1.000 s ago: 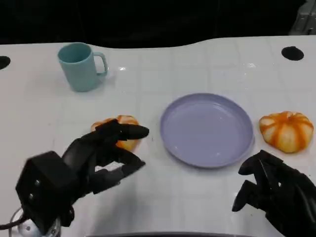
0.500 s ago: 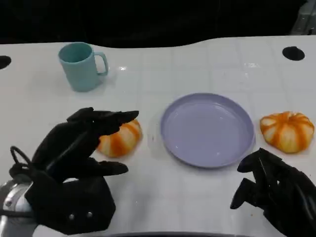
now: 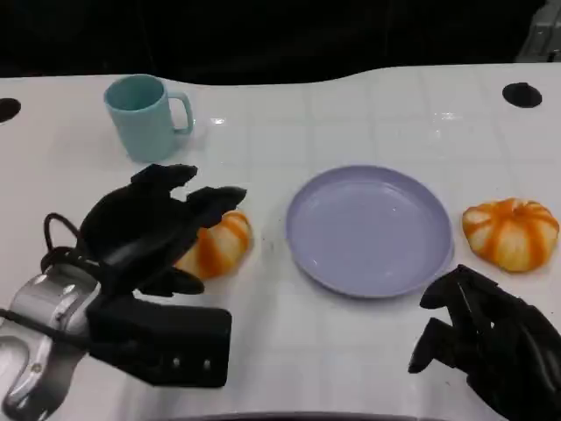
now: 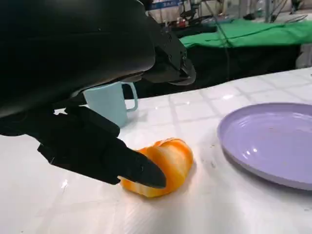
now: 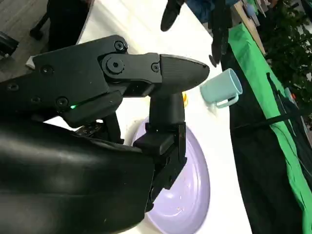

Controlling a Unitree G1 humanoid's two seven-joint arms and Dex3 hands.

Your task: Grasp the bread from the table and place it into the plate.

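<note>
The left hand (image 3: 162, 230) sits over the near-left part of the white table (image 3: 351, 105), its fingers spread and arched over the orange-striped bread roll (image 3: 215, 248). In the left wrist view one finger (image 4: 131, 168) shows in front of the roll, still short of it, while the others arch above it, so the fingers are apart and not yet clamped. Over the last second this hand has turned at the wrist and moved toward the roll, which now shows more of its striped side than it did a second ago and still rests on the table just left of the lilac plate (image 3: 368, 230), near its rim but apart from it. That suggests the reach is still under way and the closing of the grasp is yet to come; lifting and carrying to the plate remain. The right hand (image 3: 491, 338) has not moved, resting at the table's near-right corner with its fingers curled in on nothing. A second striped roll (image 3: 510, 231) lies just right of the plate, toward the right edge, and a light blue mug (image 3: 145, 117) stands toward the far-left corner.
</note>
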